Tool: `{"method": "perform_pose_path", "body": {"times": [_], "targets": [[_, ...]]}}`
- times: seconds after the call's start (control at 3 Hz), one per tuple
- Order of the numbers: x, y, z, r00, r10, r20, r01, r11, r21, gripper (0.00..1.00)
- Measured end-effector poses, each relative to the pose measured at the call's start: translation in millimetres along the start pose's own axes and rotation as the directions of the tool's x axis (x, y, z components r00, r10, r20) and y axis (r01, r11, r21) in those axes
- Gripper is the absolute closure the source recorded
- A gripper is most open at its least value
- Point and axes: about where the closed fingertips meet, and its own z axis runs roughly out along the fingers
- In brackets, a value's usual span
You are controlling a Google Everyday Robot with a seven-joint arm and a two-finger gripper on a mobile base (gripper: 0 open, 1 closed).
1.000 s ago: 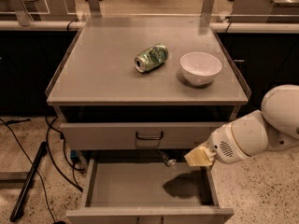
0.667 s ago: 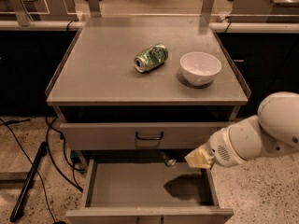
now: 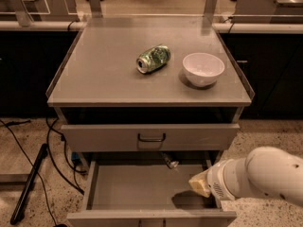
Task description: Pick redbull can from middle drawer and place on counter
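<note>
Now | redbull can at middle drawer back | fingers right-front, apart

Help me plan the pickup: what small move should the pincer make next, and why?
Probably ease the pincer left and toward the back of the middle drawer, toward the redbull can. The pincer hangs over the drawer's right side, well apart from the can, which sits at the rear, partly under the drawer front above, so nothing is in reach to grasp yet.
</note>
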Motion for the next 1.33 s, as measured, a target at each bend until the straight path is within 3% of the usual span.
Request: {"method": "perform_pose_path", "body": {"times": [0.33,0.67,1.0,1.33], "targets": [[16,-10,37,0.997,-0.045,0.059,0.043,0.9986,0.030,1.00],[5,-27,47,0.991,-0.059,0.124,0.049,0.9951,0.086,1.00],[14,-26,57,0.992,-0.053,0.117,0.044,0.9958,0.081,1.00],[21,-33,83,0.988,-0.025,0.153,0.010,0.9947,0.102,1.00]]}}
